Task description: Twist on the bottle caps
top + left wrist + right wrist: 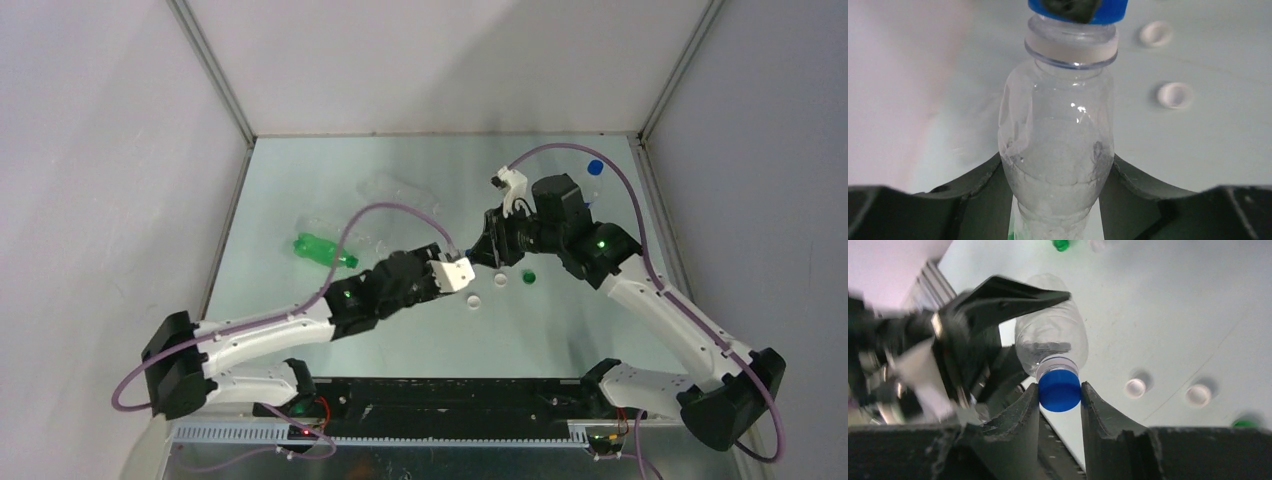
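In the left wrist view a clear bottle [1058, 145] sits pinched between my left gripper's [1057, 160] dark fingers, neck pointing away. A blue cap [1113, 12] sits on that neck. The right wrist view shows the same blue cap [1059, 390] squeezed between the fingers of my right gripper [1059, 387], with the clear bottle [1050, 337] behind it. From above, the left gripper [460, 270] and right gripper [489, 252] meet nose to nose at mid-table. Two white caps [499, 279] [474, 300] and a green cap [529, 276] lie loose just below them.
A green bottle [322, 249] lies to the left, with two clear bottles [398, 190] [335, 225] lying behind it. Another clear bottle with a blue cap [596, 170] stands at the back right, near the right wall. Walls close in the table on three sides.
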Controlling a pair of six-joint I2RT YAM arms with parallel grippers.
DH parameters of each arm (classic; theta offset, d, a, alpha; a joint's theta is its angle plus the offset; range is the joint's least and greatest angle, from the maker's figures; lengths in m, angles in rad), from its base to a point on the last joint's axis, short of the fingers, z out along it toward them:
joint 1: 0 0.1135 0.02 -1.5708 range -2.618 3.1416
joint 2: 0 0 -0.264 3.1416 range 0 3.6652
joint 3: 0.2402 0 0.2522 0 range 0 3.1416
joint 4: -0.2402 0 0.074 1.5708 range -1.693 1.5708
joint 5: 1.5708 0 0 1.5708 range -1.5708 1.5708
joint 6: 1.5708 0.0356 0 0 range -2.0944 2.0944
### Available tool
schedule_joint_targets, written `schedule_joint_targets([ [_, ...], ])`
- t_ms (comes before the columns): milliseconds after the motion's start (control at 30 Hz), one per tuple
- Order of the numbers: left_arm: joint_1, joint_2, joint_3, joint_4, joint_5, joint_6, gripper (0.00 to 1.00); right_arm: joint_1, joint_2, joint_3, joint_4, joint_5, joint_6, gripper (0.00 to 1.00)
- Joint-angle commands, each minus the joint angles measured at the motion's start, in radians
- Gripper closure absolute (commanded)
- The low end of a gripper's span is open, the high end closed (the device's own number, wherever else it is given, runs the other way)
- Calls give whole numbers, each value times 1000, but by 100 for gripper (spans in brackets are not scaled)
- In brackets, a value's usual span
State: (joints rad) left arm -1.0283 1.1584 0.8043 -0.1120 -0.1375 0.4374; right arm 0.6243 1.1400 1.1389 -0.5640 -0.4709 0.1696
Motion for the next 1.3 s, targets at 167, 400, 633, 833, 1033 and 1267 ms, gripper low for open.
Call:
schedule_joint_targets([
  [167,-174,100,-20,486,-571,282,73,-37,58,12,102,199,629,100],
  [400,-98,23,-9,214,-316,131,73,-114,-10,12,130,105,471,58],
  [633,76,-49,38,-135,301,64,73,-121,-150,12,143,-30,-31,40],
  [833,156,24,197,-378,613,78,72,-77,-215,12,-66,-254,-691,39],
  [1033,157,83,278,-455,729,84,72,-8,-226,12,-199,-282,-963,40],
  [1267,157,119,309,-465,749,94,72,38,-218,12,-222,-329,-995,43],
])
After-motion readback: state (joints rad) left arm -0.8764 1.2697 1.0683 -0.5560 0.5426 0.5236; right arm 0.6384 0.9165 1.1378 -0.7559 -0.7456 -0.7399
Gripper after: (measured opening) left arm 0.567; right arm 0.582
